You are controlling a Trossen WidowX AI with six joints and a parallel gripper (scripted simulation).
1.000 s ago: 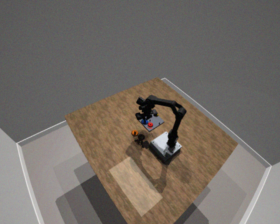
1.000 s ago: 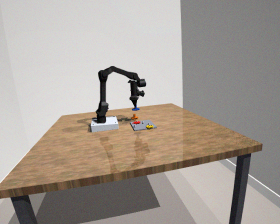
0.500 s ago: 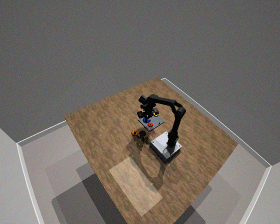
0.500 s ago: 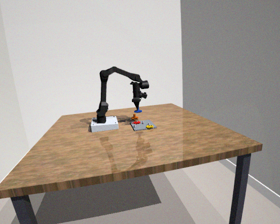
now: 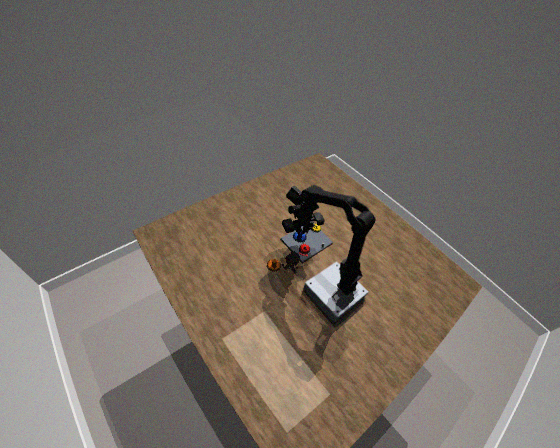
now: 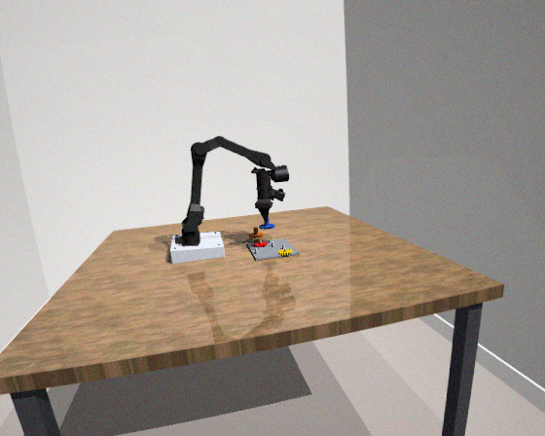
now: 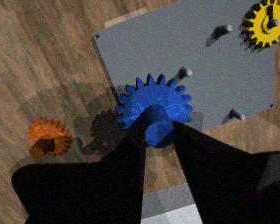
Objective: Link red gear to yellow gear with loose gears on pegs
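Note:
My gripper [image 5: 301, 232] [image 6: 267, 222] [image 7: 157, 127] is shut on the hub of the blue gear [image 5: 300, 237] [image 6: 268, 226] [image 7: 153, 95], held level in the air above the side of the grey board [image 5: 313, 240] [image 6: 269, 253] [image 7: 146, 50]. The red gear [image 5: 304, 248] [image 6: 260, 244] sits on the board; in the wrist view the blue gear hides nearly all of it. The yellow gear [image 5: 316, 228] [image 6: 285, 252] [image 7: 256, 31] sits at the far corner. Three empty pegs [image 7: 224, 29] [image 7: 186, 72] [image 7: 236, 114] show in the wrist view. The orange gear [image 5: 273, 265] [image 6: 256, 235] [image 7: 53, 131] stands on the table beside the board.
The white robot base [image 5: 327, 287] [image 6: 199, 251] [image 7: 173, 213] stands on the wooden table [image 5: 207, 260] [image 6: 143, 297] [image 7: 21, 75], on the red gear's side of the board. The arm arches over from it. Dark shadows of the arm and gear lie between the orange gear and the board.

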